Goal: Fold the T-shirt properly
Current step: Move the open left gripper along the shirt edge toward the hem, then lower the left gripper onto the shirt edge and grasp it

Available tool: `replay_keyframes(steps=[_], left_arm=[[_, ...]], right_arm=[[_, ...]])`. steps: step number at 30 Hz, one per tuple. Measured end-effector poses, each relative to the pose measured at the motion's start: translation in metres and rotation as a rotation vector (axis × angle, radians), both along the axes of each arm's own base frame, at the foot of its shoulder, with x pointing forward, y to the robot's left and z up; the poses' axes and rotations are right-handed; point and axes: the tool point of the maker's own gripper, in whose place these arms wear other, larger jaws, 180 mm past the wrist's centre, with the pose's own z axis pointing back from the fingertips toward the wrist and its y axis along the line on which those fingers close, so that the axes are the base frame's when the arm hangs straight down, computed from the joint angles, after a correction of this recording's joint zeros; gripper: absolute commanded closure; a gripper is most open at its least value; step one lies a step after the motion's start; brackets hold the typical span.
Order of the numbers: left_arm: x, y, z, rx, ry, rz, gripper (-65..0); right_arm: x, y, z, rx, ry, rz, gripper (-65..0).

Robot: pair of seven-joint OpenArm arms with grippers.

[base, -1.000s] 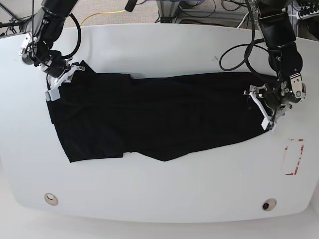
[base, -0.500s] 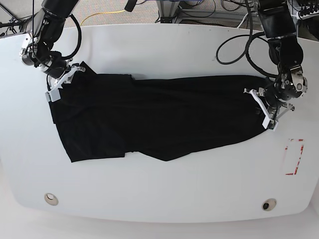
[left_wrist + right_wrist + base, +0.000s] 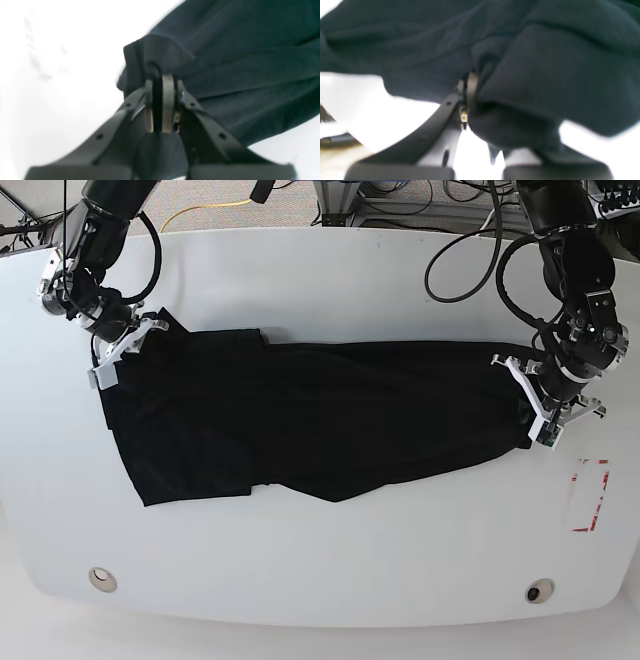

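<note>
Since the earlier frame, left gripper (image 3: pixel 532 402) had shut, jaws pinching T-shirt (image 3: pixel 320 420) edge; right gripper (image 3: pixel 118 352) likewise pinched, apparently a corner. Shirt was stretched between grippers, held ends already lifted off table (image 3: pixel 320 560), prob. ready to fold.

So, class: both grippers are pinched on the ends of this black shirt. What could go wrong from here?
1. The left gripper pinches only a small bunch at the T-shirt edge, so the fabric might slip out.
2. Cloth drapes over the right gripper, so it could snag on release.
3. The shirt's lower edge lies uneven on the table, so a fold may come out crooked.
</note>
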Motion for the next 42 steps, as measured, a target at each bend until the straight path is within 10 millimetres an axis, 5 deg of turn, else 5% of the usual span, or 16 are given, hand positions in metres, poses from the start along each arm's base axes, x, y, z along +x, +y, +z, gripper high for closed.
replay_keyframes(steps=[5, 13, 21, 28, 31, 42], left_arm=[[-0.005, -0.001, 0.021, 0.026, -0.058, -0.009, -5.3], [-0.019, 0.023, 0.003, 0.106, 0.058, 0.029, -14.6], [-0.044, 0.017, -0.020, 0.137, 0.151, -0.060, -17.8], [-0.017, 0.022, -0.014, 0.059, 0.094, 0.030, -39.4], [0.001, 0.023, -0.026, -0.032, 0.092, 0.086, -47.2], [0.020, 0.038, -0.082, -0.165, 0.234, 0.187, -46.5]], right_arm=[[0.006, -0.006, 0.003, -0.002, 0.003, -0.013, 0.0], [0.008, -0.012, 0.005, -0.017, 0.002, -0.016, 0.0], [0.005, -0.013, 0.003, -0.018, 0.008, -0.018, 0.0], [0.005, -0.011, 0.003, -0.013, 0.009, -0.018, 0.0], [0.005, -0.011, 0.003, -0.012, 0.009, -0.017, 0.0], [0.005, -0.011, 0.002, -0.013, 0.010, -0.016, 0.0]])
